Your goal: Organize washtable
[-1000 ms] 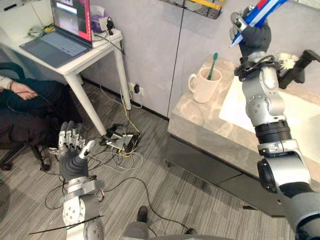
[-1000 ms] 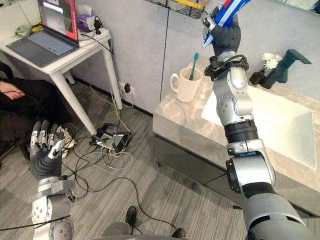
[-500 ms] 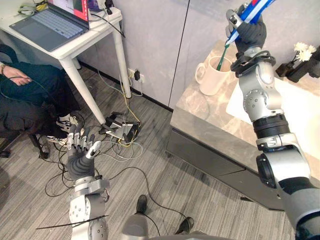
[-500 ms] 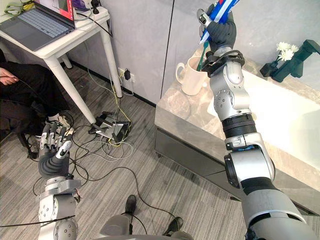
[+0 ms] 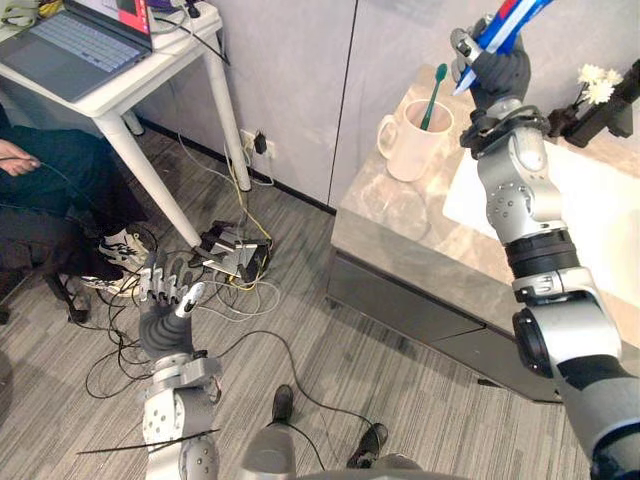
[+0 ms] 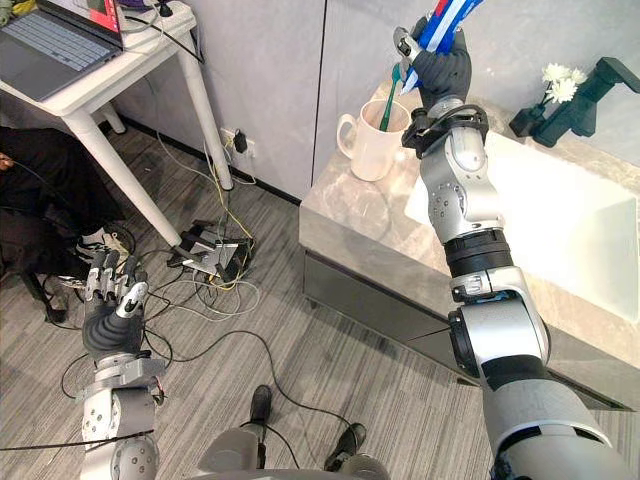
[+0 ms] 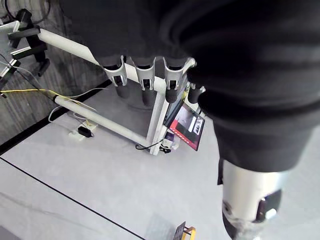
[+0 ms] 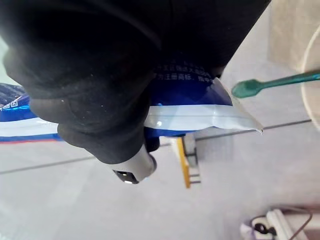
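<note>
My right hand [image 5: 497,68] is raised over the back of the marble washtable [image 5: 420,215], shut on a blue, white and red toothpaste tube [image 5: 503,22] that points up and to the right; the tube's flat crimped end [image 8: 220,112] sticks out past the hand. Just left of the hand stands a cream mug [image 5: 412,140] with a green toothbrush [image 5: 432,84] upright in it; the toothbrush [image 8: 272,83] lies close to the tube's end. My left hand [image 5: 165,308] hangs low over the floor at the lower left, open, holding nothing.
A white basin [image 6: 570,225] is sunk into the washtable, with a dark faucet [image 6: 590,90] and a small vase of white flowers [image 6: 555,80] behind it. A white desk [image 5: 130,80] with a laptop [image 5: 75,35] stands at the left, a seated person [image 5: 45,190] beside it. Cables and a power strip [image 5: 230,260] lie on the floor.
The camera has shifted, so the whole scene sits differently. My right hand with the tube has stayed above and right of the mug. The left hand stays low and open.
</note>
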